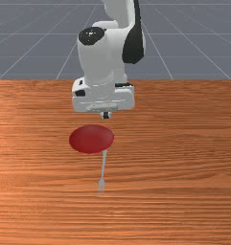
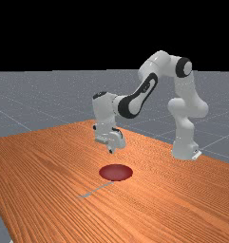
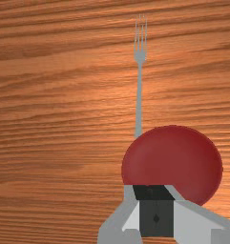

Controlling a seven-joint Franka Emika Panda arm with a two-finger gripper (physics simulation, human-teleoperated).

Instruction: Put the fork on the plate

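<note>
The gripper (image 1: 106, 115) hangs above the table in the front view, on the arm's side of the red plate (image 1: 91, 139). In the wrist view the two fingers of the gripper (image 3: 155, 193) stand together, shut on nothing, with the plate (image 3: 176, 162) partly behind them. A thin grey fork (image 3: 139, 95) lies flat on the wood, its handle end meeting the plate's rim and its tines pointing away from the gripper. Whether the handle's tip lies under the rim, I cannot tell. In the far view the fork (image 2: 96, 190) reaches leftward from the plate.
The orange-brown wooden table (image 1: 184, 158) spreads around the plate and fork. Its edge on the arm's side runs behind the hand in the front view. The arm's base stands at the far view's right.
</note>
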